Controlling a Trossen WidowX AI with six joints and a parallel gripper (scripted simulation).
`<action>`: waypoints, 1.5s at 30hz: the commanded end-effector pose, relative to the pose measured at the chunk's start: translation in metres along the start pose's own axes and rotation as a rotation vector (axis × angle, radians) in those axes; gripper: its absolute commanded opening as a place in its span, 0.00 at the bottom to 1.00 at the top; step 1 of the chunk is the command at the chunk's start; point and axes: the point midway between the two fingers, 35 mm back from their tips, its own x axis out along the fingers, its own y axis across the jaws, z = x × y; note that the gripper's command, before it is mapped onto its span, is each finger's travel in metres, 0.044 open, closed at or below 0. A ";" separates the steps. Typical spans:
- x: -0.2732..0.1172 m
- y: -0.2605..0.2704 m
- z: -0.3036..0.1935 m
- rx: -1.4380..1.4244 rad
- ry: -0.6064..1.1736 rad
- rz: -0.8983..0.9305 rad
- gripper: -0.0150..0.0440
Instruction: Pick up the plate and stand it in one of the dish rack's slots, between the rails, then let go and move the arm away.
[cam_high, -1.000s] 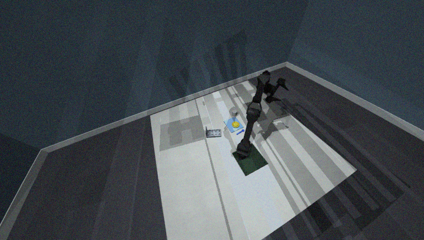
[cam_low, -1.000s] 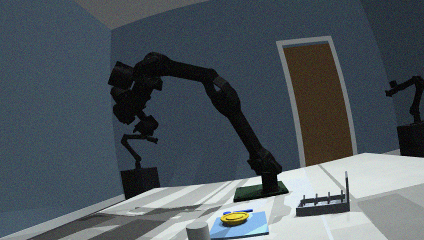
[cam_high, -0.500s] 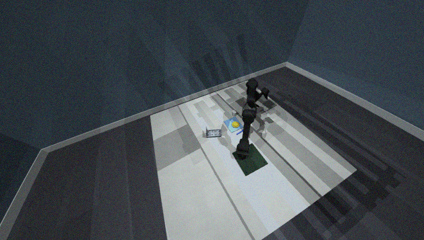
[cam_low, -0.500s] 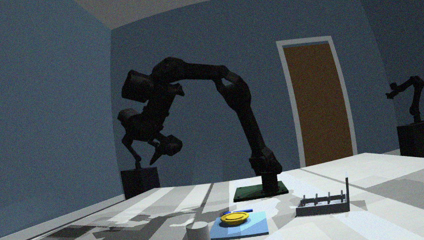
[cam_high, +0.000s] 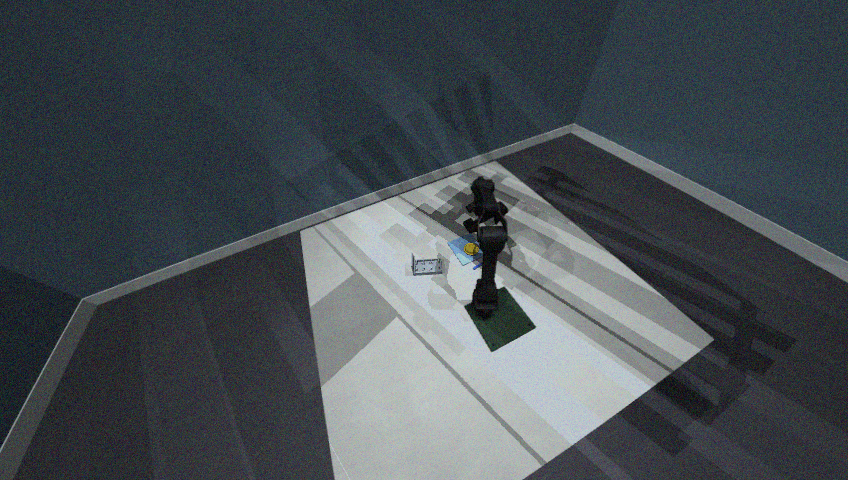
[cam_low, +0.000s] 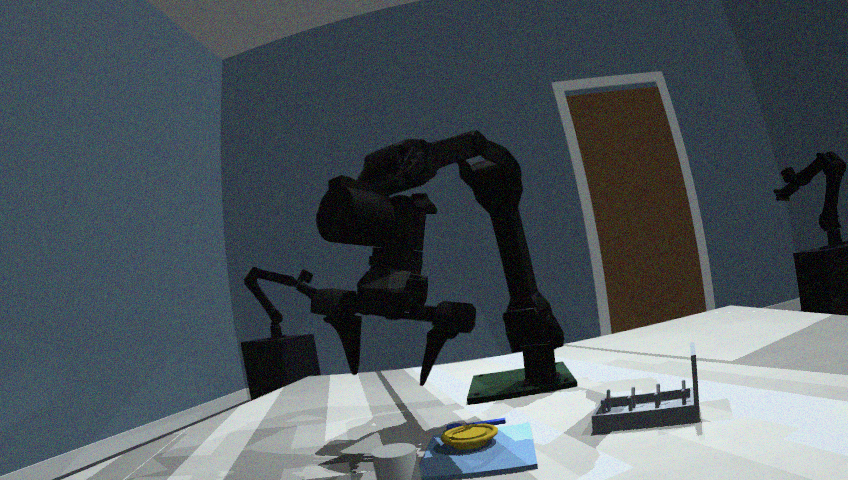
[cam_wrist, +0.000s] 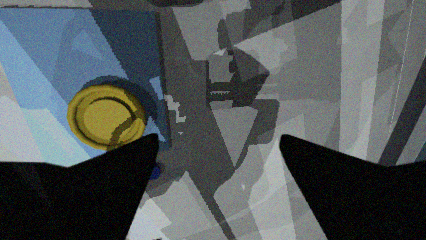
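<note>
Plate (cam_low: 468, 435) first: yellow, lying flat on a blue mat (cam_low: 505, 456) at the near edge of the bench (cam_low: 743, 428), with a blue pen-like stick (cam_low: 476, 422) just beyond it. The dish rack (cam_low: 648, 410) stands well apart to the right in the exterior view, nothing in it, its short posts and one tall post upright.

The gripper (cam_low: 389, 371) hangs above the bench, to the left of the plate and clear of it, its fingers (cam_low: 351, 342) spread wide and holding nothing. In the wrist view the plate (cam_wrist: 106, 117) sits off to the left, partly behind the left finger (cam_wrist: 75, 195), rather than centred between the two.

Risks, as I judge them:
- Descending from this offset would likely bring one finger down on the plate's face or rim instead of straddling it, tipping it or pushing it across the mat.
- A flat plate offers only a shallow rim; a pinch there may slip as it is tilted upright.
- The stick and the grey cylinder (cam_low: 393, 460) near the mat could be knocked on the approach.
- At the rack, the tall post could catch the plate or the wrist.
</note>
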 end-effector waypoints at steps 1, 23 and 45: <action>0.010 0.046 -0.005 0.002 -0.024 0.138 0.93; 0.035 0.088 -0.013 0.003 -0.032 0.251 0.93; 0.069 0.097 -0.011 0.003 -0.032 0.252 0.93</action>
